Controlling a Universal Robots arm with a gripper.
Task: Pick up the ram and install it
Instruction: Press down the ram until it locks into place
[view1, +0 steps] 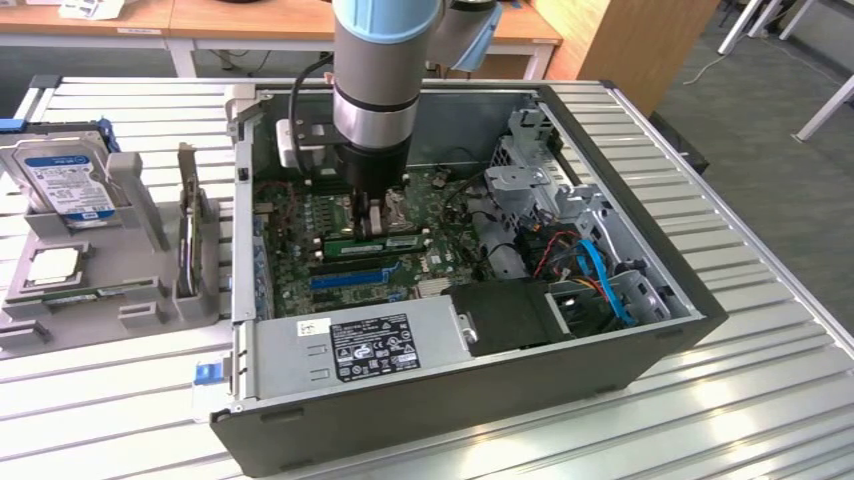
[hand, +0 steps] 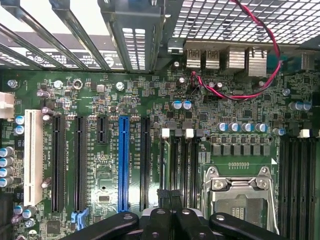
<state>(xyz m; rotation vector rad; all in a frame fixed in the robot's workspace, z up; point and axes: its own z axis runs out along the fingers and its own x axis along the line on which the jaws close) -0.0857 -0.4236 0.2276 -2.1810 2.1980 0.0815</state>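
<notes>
Ram (view1: 378, 243) sits on mobo just below fingers (hand: 172, 212), which are pressed together.

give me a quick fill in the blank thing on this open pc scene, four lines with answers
1. The long slot set between black slots on the motherboard is coloured ____.
2. The hard drive stands in a grey holder on the exterior view's ____ of the computer case.
3. The gripper hangs over the motherboard with its jaws ____.
4. The green ram lies inside the case, directly under the ____.

Answers: blue; left; shut; gripper
</notes>
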